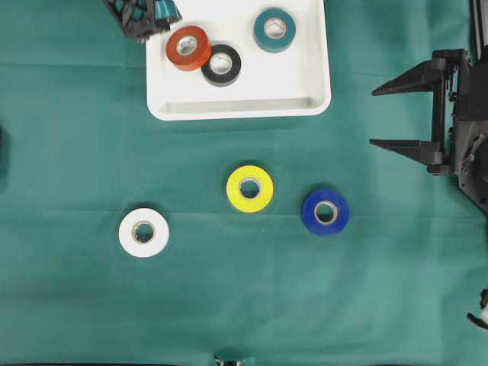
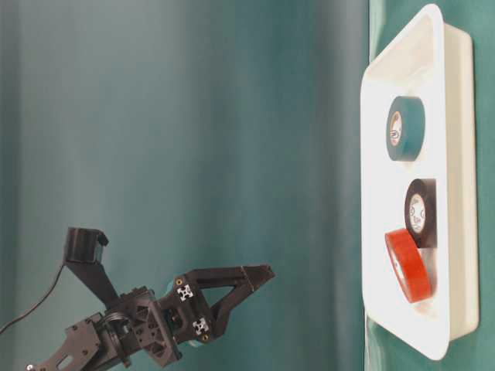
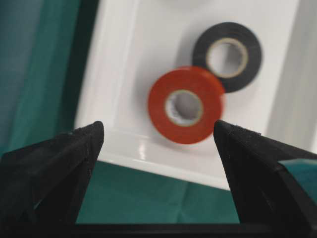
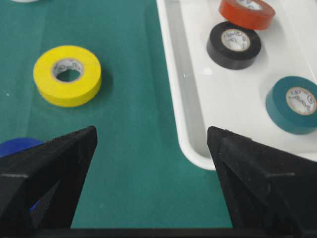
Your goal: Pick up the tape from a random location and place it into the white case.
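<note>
White case (image 1: 240,107): upper middle of the overhead view, flat on the green cloth (image 1: 76,137), long side running left to right; holds 3 tape rolls.
Red tape (image 1: 188,47): upper left part of the case, propped at a tilt with 1 edge up on the black roll; blurred in the left wrist view.
Black tape (image 1: 222,65): just right of and below the red roll, touching it, flat on the case floor.
Teal tape (image 1: 274,30): upper right part of the case, flat, apart from the other 2.
Yellow tape (image 1: 249,188): on the cloth at frame centre, below the case, flat.
Blue tape (image 1: 325,212): on the cloth, just right of and slightly below the yellow roll, not touching it.
White tape (image 1: 143,232): on the cloth, lower left of centre, well apart from the yellow roll.
Left gripper (image 3: 157,136): at the top edge of the overhead view, by the upper left corner of the case; released, jaws spread wide, nothing between them; raised off the case in the table-level view; red roll framed between the fingers in the wrist view.
Right gripper (image 1: 390,116): right edge of the overhead view, level with the case's lower edge, fingers pointing left; released, jaws wide apart, empty.
</note>
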You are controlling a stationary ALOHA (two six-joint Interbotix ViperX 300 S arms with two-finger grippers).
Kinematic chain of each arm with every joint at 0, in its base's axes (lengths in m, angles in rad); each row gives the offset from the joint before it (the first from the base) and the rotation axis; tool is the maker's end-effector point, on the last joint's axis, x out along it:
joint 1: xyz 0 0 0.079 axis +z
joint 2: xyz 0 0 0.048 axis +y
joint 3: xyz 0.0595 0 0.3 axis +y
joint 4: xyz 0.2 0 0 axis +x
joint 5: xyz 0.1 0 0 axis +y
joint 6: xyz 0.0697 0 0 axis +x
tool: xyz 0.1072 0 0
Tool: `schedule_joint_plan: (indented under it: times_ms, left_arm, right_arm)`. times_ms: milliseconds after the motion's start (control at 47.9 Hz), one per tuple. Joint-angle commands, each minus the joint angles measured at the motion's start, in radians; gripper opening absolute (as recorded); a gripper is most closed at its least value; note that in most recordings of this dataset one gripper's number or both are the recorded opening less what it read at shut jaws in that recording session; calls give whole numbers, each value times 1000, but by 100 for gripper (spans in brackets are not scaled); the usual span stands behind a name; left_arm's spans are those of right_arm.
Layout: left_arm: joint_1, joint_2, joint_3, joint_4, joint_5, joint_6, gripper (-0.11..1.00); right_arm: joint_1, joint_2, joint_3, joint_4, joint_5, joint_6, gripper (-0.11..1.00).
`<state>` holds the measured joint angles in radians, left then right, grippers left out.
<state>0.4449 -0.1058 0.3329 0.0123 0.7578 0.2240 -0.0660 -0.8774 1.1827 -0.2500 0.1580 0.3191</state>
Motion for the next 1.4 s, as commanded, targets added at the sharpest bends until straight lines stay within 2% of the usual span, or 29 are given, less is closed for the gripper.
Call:
schedule_joint_plan:
  times_ms: [0,292,647,1378]
  left_arm:
    - [-49,-34,-6,-3,-3,-2,99]
    - [-236,-46,-5,-5,-28,-63,99]
    - [-390,-43,-5,-5,-83,-132,99]
    - [-393,-57,-3,-5,-110,-132,99]
  right_arm:
    - [-3,5,-28,-2,-5,2,90]
    - [-3,5,-29,-2,-5,2,90]
    - [-3,5,-28,-2,6,2,90]
    - [-3,5,-32,-2,11,3,90]
